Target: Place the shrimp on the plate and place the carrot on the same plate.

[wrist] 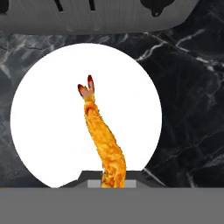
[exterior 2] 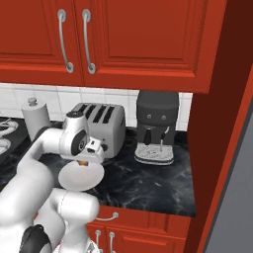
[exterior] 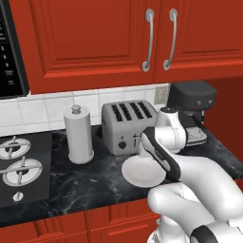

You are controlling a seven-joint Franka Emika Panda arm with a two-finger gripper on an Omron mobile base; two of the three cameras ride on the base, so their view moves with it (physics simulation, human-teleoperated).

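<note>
Left base: white plate (exterior: 137, 172) on black marble counter (exterior: 80, 182) before toaster (exterior: 127, 126). Right base: gripper (exterior 2: 83, 161) just above plate. Hand view: jaws clamped on breaded shrimp (wrist: 105, 140), hanging over plate centre.

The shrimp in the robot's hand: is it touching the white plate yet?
Cannot tell. In the hand view the shrimp hangs from the hand over the plate, but looking straight down shows neither gap nor contact. In the right base view it is only an orange speck.
</note>
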